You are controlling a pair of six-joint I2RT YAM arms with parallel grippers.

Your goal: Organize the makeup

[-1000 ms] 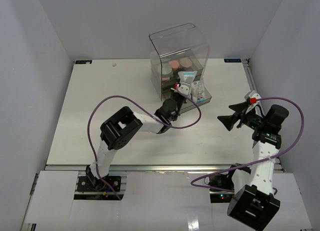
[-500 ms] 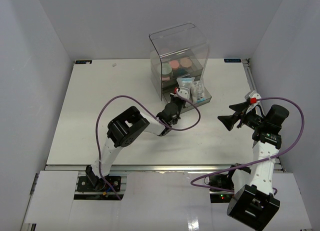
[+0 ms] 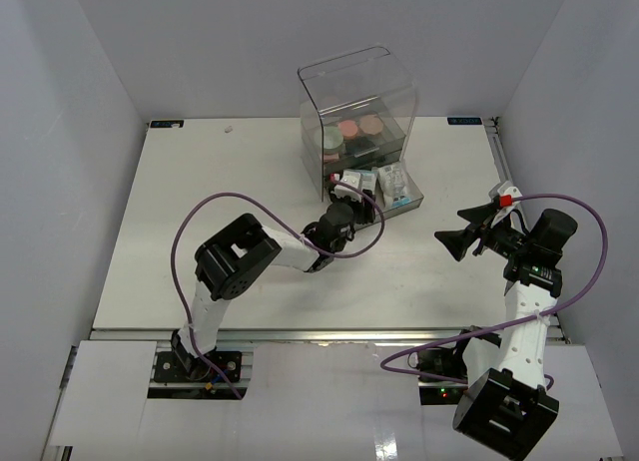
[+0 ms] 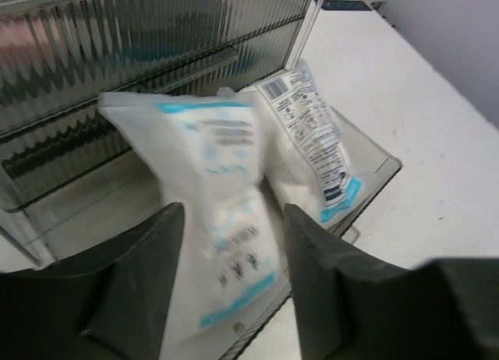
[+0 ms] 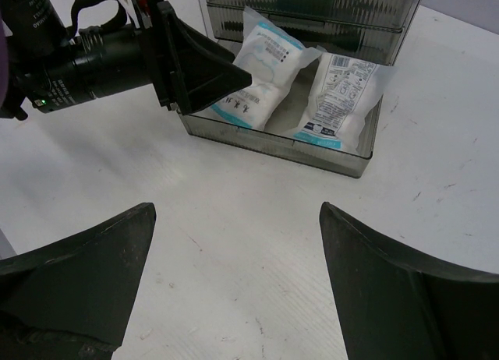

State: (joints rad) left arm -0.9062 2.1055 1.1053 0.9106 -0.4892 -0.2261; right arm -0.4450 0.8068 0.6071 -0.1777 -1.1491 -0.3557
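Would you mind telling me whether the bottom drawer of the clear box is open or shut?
Open: the drawer stands pulled out from the box, with two white sachets lying in it.

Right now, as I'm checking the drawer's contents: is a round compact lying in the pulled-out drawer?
No, the drawer holds only one white sachet beside a second sachet.

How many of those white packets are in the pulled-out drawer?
2. One sachet sits by the left gripper; the other sachet lies beside it in the drawer. More could hide underneath.
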